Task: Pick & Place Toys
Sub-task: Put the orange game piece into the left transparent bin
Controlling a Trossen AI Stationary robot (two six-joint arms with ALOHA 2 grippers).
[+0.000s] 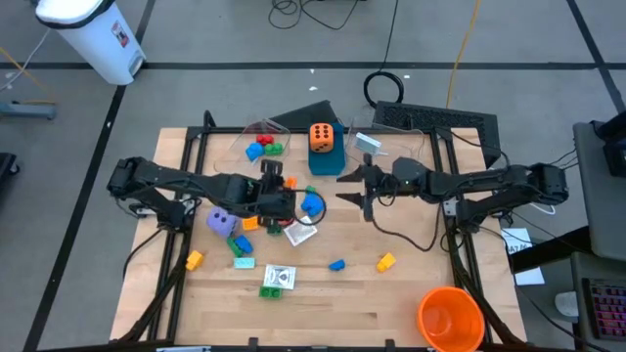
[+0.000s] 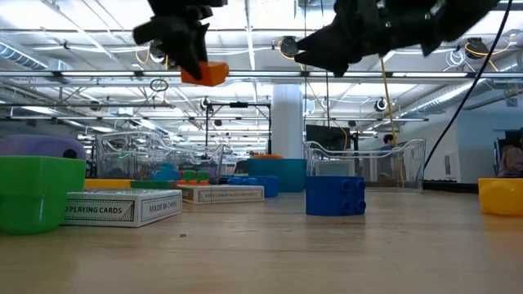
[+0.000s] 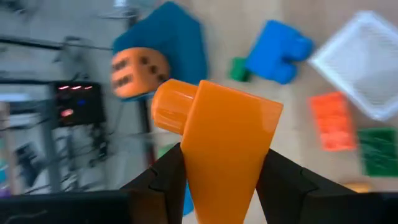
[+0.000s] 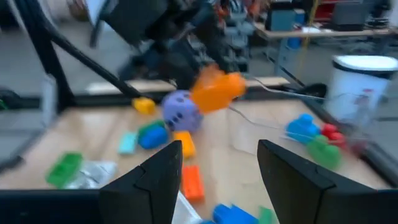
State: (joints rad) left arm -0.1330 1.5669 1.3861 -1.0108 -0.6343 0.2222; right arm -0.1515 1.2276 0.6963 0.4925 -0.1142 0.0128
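Orange brick (image 3: pixel 221 140) clamped in left gripper (image 3: pixel 221 186) above counter (image 1: pixel 391 303) centre, right gripper (image 4: pixel 217 168) empty, fingers apart, at three o'clock; few bricks inside tub (image 1: pixel 262 147) at eleven o'clock, most toys left scattered.

From my remote seat this reads as a robotics lab in a large open industrial hall: long ceiling light strips (image 2: pixel 245 49) and exposed rails overhead, a grey taped floor (image 1: pixel 245 39), loose cables (image 1: pixel 386 86), a white bin (image 1: pixel 98 34), and a wooden table (image 1: pixel 372 303) on a metal frame.
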